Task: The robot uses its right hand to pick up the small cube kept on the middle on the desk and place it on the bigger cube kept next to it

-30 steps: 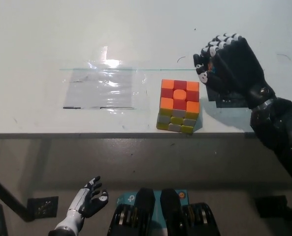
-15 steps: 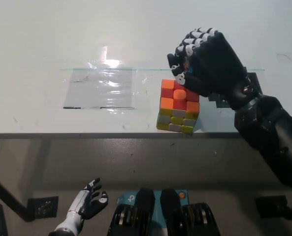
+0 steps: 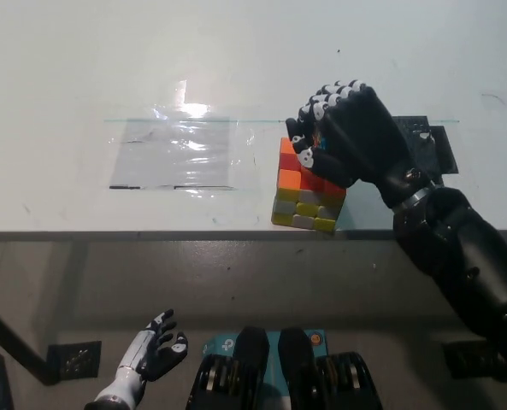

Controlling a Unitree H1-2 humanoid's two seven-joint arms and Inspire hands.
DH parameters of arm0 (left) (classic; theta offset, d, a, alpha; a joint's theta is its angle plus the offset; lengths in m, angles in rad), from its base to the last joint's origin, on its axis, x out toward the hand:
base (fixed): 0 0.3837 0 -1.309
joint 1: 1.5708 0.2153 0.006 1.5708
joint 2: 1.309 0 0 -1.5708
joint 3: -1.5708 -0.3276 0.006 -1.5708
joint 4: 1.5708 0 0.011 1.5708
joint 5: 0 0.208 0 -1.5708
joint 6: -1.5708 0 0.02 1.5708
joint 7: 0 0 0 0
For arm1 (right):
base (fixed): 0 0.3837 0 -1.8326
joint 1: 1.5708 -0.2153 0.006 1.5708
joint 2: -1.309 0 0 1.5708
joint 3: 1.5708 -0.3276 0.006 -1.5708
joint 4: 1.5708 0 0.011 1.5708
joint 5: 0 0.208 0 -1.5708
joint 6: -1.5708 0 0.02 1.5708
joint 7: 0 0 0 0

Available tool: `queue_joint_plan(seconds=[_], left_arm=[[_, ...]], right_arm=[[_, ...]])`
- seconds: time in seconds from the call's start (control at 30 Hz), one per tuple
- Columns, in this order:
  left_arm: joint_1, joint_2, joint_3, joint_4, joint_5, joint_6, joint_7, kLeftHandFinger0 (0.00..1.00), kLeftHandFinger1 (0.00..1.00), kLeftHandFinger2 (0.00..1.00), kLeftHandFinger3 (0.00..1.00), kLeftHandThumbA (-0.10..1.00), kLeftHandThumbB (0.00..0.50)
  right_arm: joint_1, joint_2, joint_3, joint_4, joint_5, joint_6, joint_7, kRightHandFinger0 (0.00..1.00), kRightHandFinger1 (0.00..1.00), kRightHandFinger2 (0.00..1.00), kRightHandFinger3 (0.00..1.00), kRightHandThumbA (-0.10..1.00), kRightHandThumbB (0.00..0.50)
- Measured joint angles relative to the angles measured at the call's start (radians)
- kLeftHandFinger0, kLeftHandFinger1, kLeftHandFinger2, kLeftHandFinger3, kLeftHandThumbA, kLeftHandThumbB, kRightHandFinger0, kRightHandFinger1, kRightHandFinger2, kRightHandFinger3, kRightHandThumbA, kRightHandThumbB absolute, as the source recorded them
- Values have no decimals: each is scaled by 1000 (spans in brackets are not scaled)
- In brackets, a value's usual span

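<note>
A white desk point(image 3: 82, 60) fills the upper half of the head view, its front edge running straight across below the middle. On it, toward nine o'clock from the centre, lies a clear plastic sheet point(image 3: 180, 154), flat and glaring with reflected light. Just beside it toward three o'clock stands a multicoloured bigger cube point(image 3: 303, 198) near the desk's front edge. Farther toward three o'clock a dark flat patch point(image 3: 431, 147) lies on the desk.

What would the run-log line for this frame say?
right hand: over big cube, small cube hidden, grip unclear | left hand: resting open below desk | placement: unconfirmed
</note>
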Motion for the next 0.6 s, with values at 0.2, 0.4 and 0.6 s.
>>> queue_joint_plan(seconds=[0.2,0.4,0.6], left_arm=[[0,0,0,-3,0,0,0,1000,1000,1000,1000,316,298],[0,4,-2,-4,2,0,0,1000,1000,1000,1000,330,295],[-1,7,-5,-4,3,0,0,1000,1000,1000,1000,327,293]], right_arm=[[0,15,2,65,-12,-14,-37,0,113,552,557,-100,341],[-7,27,7,114,-27,-32,-101,0,117,550,563,-100,353],[-13,43,11,127,-28,-39,-118,0,132,585,571,-100,231]])
